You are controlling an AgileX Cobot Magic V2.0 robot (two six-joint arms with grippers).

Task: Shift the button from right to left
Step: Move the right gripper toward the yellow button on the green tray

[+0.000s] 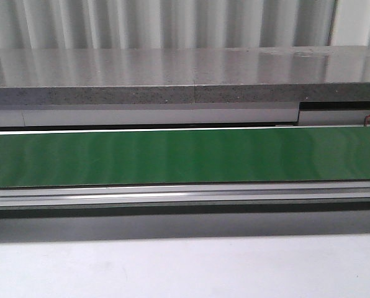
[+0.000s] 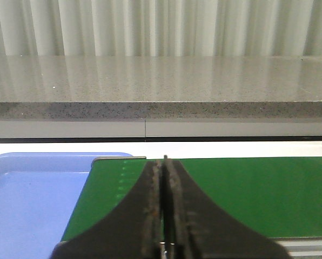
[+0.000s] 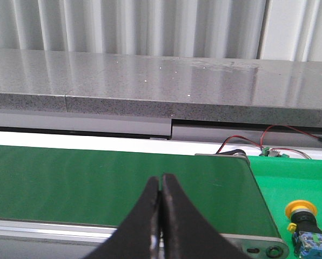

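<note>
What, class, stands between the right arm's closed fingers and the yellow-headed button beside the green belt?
The end of the green belt does. In the right wrist view the right gripper is held shut and level short of the green belt, and the button lies on the green surface past the belt's end, with only the belt's end and its roller lying between them.

A: The belt [image 1: 185, 155] is plain dark green, the counter [image 1: 172, 77] speckled grey.

B: The tray [image 2: 26, 199] is pale blue; the button [image 3: 307, 226] has a yellow head, blue-grey body.
</note>
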